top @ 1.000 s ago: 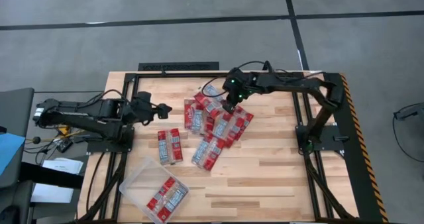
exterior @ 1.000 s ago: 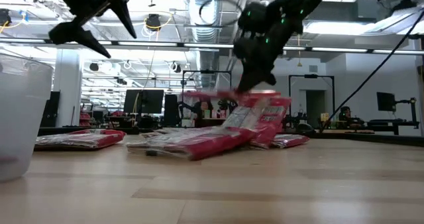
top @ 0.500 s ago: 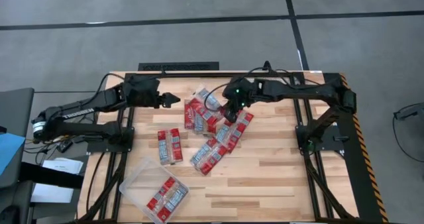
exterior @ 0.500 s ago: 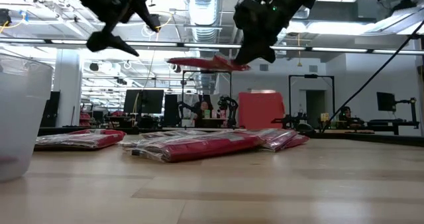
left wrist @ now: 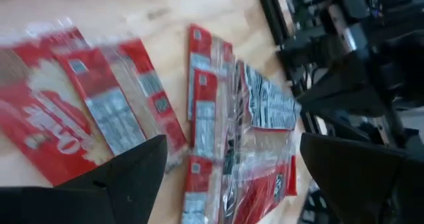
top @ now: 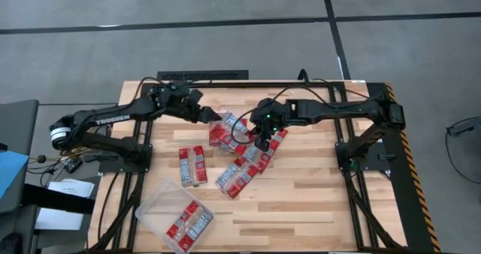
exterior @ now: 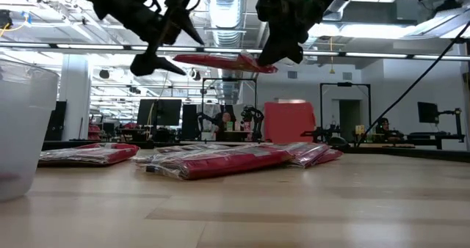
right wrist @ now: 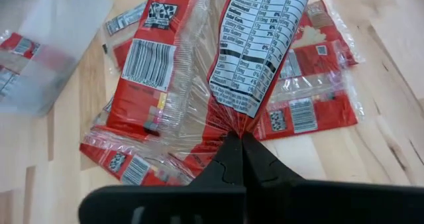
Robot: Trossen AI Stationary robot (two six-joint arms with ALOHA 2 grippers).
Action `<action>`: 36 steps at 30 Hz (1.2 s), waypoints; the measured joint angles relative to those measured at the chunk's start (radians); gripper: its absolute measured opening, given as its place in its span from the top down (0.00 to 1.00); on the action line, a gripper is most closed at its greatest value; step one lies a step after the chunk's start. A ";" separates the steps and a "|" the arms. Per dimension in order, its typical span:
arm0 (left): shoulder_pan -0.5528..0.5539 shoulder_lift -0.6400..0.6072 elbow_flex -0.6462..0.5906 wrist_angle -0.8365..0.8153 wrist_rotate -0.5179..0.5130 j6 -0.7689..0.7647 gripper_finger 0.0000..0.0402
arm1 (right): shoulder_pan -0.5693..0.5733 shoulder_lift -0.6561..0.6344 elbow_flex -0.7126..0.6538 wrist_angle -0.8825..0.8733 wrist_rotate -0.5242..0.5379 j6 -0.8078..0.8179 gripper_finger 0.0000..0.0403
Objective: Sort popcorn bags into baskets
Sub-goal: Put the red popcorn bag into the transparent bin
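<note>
Right tool (right wrist: 242,144) aloft, clamping packet (right wrist: 262,45)

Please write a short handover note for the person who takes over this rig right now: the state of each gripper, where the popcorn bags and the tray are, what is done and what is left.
Right gripper: shut on the end of one popcorn bag, held level, high above the table over the pile.
Left gripper: open, empty, in the air beside the lifted bag, fingers pointing at it.
Clear tray: near the table's front left corner, with one bag inside.
Pile: most bags lie loose and overlapping at mid-table. One more bag lies flat between pile and tray.
Done: one bag sorted.
Left: place the held bag, then all the others.
</note>
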 joint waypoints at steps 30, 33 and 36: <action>-0.072 0.121 0.001 0.134 0.141 -0.114 0.93 | -0.013 -0.003 0.002 0.001 0.013 -0.058 0.91; -0.081 0.093 0.000 0.016 0.237 -0.094 0.97 | -0.030 -0.034 0.002 -0.040 0.012 -0.092 0.83; -0.089 0.043 0.000 -0.165 0.310 -0.044 0.97 | -0.051 -0.071 0.002 -0.080 0.013 -0.102 0.76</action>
